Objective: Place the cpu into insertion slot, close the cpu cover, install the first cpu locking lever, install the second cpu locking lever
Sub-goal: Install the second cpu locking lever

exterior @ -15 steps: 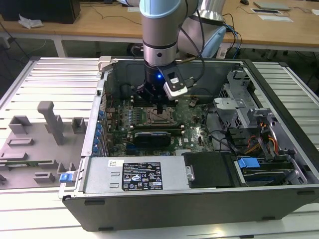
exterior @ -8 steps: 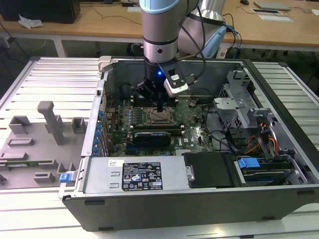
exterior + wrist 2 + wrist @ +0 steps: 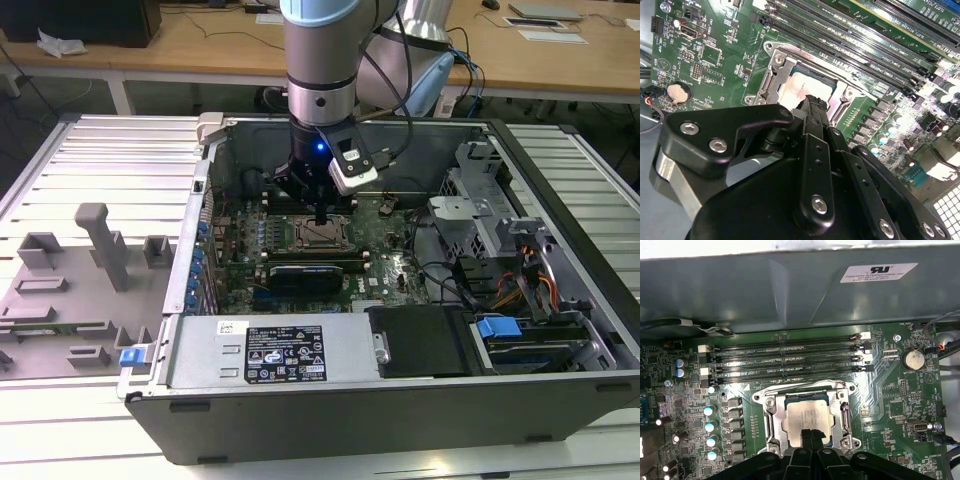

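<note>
The cpu [image 3: 807, 412] lies flat in the insertion slot [image 3: 308, 240] on the green motherboard, its pale metal top showing. The silvery cpu cover [image 3: 771, 417] lies down around the chip, and a thin wire lever runs along one edge of the socket. My gripper [image 3: 810, 434] is shut with nothing between its black fingers. Its tips hover above the middle of the cpu [image 3: 799, 86]. In the second wrist view the gripper [image 3: 815, 102] hides part of the chip and of the cover [image 3: 776, 75]. In the exterior view the gripper [image 3: 318, 213] hangs straight over the cpu [image 3: 325, 236].
Long black memory slots [image 3: 790, 355] run right beside the socket, with the grey case wall [image 3: 790, 290] behind them. A coin battery [image 3: 914, 359] and a row of capacitors [image 3: 710, 412] flank the socket. The power supply [image 3: 270, 350] and drive bay [image 3: 520, 330] line the case front.
</note>
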{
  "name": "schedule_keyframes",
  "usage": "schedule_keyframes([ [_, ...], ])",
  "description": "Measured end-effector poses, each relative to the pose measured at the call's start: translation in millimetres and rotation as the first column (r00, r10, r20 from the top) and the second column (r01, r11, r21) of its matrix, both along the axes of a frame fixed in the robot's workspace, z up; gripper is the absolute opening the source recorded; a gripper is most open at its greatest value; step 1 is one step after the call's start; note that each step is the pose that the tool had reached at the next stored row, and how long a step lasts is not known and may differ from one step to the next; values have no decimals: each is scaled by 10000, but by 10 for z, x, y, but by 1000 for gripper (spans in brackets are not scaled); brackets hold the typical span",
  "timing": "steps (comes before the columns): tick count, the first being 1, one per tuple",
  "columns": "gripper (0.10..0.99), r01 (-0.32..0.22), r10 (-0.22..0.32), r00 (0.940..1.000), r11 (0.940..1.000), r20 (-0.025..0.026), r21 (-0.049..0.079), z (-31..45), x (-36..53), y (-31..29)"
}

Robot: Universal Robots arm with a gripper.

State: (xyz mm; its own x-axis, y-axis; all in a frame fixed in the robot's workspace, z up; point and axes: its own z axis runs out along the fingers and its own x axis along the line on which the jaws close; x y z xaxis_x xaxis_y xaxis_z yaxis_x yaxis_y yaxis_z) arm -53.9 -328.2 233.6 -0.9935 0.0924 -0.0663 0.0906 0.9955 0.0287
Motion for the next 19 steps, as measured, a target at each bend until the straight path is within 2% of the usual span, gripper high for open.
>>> schedule_keyframes([
  [4, 106, 0, 0, 10000, 10000, -1, -1, 3, 0, 0],
  [11, 106, 0, 0, 10000, 10000, 0, 0, 114, 0, 0],
  [15, 106, -1, 1, 10000, 10000, -1, -1, 128, 0, -2],
  [19, 106, 0, 0, 10000, 10000, 0, -1, 127, 0, -94],
])
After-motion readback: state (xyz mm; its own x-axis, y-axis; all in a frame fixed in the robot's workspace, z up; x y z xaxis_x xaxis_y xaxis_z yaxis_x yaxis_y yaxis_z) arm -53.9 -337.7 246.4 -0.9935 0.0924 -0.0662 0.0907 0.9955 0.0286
